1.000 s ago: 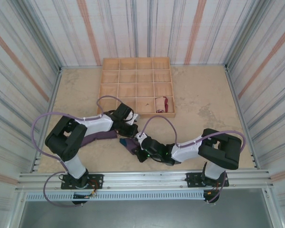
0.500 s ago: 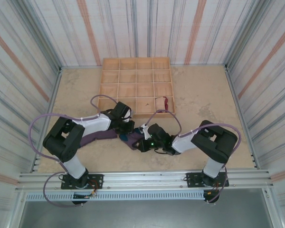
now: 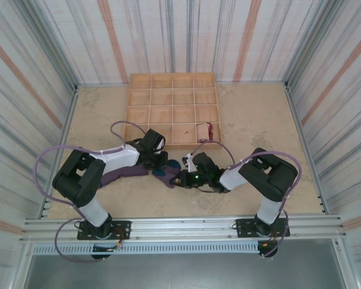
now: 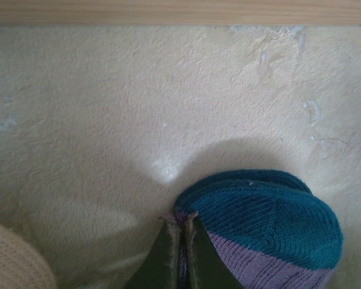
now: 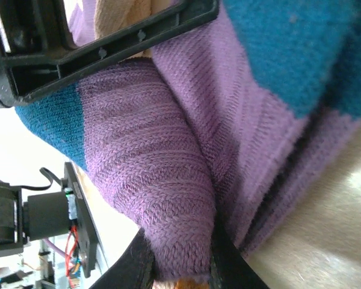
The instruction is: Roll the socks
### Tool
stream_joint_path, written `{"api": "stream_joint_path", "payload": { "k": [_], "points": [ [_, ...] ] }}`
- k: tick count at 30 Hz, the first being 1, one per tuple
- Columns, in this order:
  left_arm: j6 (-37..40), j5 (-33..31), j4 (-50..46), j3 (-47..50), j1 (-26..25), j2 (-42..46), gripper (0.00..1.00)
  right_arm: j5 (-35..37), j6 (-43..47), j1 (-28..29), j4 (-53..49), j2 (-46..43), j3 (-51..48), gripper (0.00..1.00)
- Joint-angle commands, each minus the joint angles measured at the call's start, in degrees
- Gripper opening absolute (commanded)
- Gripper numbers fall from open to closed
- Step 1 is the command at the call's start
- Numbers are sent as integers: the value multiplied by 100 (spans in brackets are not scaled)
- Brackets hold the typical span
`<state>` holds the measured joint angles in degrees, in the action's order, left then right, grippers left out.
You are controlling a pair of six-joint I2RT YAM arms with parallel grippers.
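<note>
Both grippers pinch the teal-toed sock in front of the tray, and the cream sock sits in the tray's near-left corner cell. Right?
Not quite. The top view shows the cream sock in the tray's near-right corner cell, not the near-left. The rest holds: left fingers and right fingers both pinch the teal-toed sock.

The top view looks steeply down from above the near edge, far enough to take in the whole table [image 3: 253, 126]. Both wrist cameras sit very close (fabric weave visible) on the sock [image 4: 271, 223], which the top view shares.
</note>
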<state>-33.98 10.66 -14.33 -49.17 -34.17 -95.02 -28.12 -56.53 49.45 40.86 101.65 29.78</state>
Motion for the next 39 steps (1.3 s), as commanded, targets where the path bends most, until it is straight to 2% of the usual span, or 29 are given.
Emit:
{"api": "stream_joint_path", "payload": {
  "k": [1, 8, 10, 12, 14, 19, 21, 27, 32, 39],
  "points": [
    [-130, -389, -330, 163, 69, 73, 0, 76, -583, -225, -1599, 261, -172, 0],
    [-184, -420, -387, 93, 74, 83, 0, -294, -1464, -529, -1928, 448, -36, 0],
    [-197, -405, -440, 33, 70, 65, 0, -374, -1455, -569, -2354, 463, 122, 0],
    [-234, -393, -519, -36, 76, 52, 6, -377, -1342, -579, -2742, 514, 300, 0],
    [-271, -353, -603, -115, 76, 79, 19, -353, -1382, -603, -2766, 579, 310, 0],
    [-373, -376, -834, -287, 70, 507, 60, -297, -1610, -683, -2374, 723, 60, 0],
    [-364, -400, -1005, -381, 77, 703, 65, -298, -1669, -706, -2225, 726, -33, 0],
    [-822, -128, -969, -184, 73, 1369, 67, -260, -1937, -771, -1612, 740, -340, 0],
    [-1506, 90, -560, 508, 10, 2048, 65, -249, -2158, -774, -1130, 800, -541, 0],
    [-2477, -61, 263, 1605, -421, 2868, 65, -201, -2196, -793, -1010, 826, -640, 0]
  ]
}}
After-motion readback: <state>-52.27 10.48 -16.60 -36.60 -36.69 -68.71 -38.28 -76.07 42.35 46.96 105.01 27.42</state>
